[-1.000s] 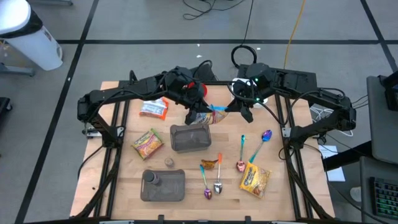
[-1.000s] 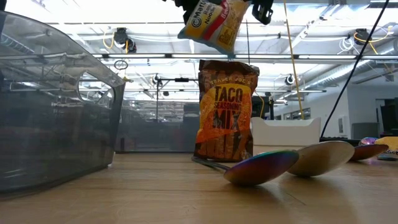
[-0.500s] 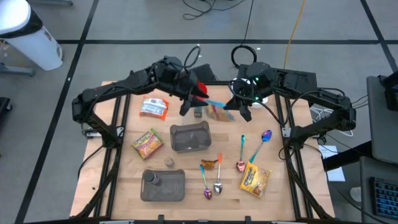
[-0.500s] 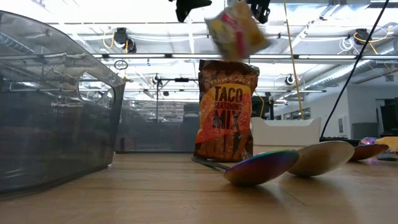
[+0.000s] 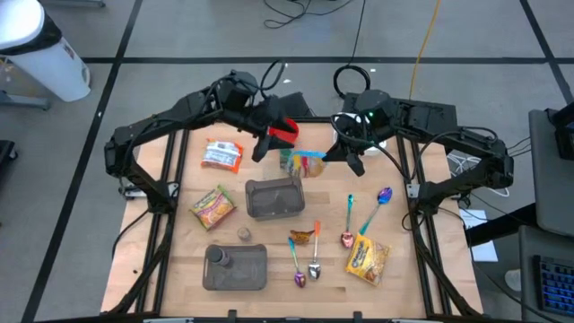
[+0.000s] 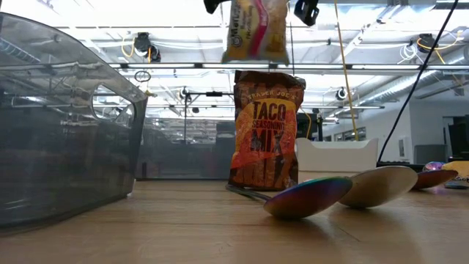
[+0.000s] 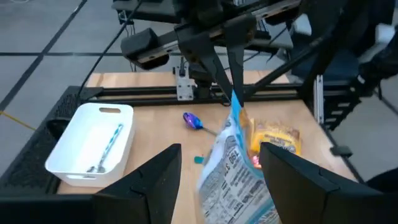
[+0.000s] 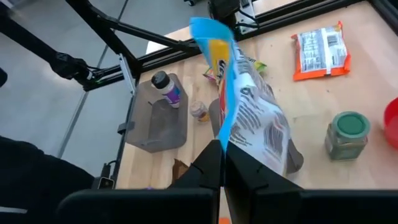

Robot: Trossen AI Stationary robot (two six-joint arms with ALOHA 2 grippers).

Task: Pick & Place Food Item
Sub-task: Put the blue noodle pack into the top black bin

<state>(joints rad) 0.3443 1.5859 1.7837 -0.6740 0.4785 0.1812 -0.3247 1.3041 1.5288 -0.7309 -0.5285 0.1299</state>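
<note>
Now, from above, the snack bag [image 5: 305,164] hangs over the desk [image 5: 179,260], just past the grey bin [image 5: 274,198] at its one o'clock, pinched at the top edge by the right end effector [image 5: 352,161]; the left end effector [image 5: 269,144] stands spread at the bag's ten o'clock. Best carry it steadily over the bin, I'd say, before letting go. Low view: the bag dangles above the taco seasoning packet [image 6: 266,132]. Left wrist: spread fingers [image 7: 155,180] flank the bag without touching. Right wrist: fingers [image 8: 208,163] pressed together on the blue seam.
</note>
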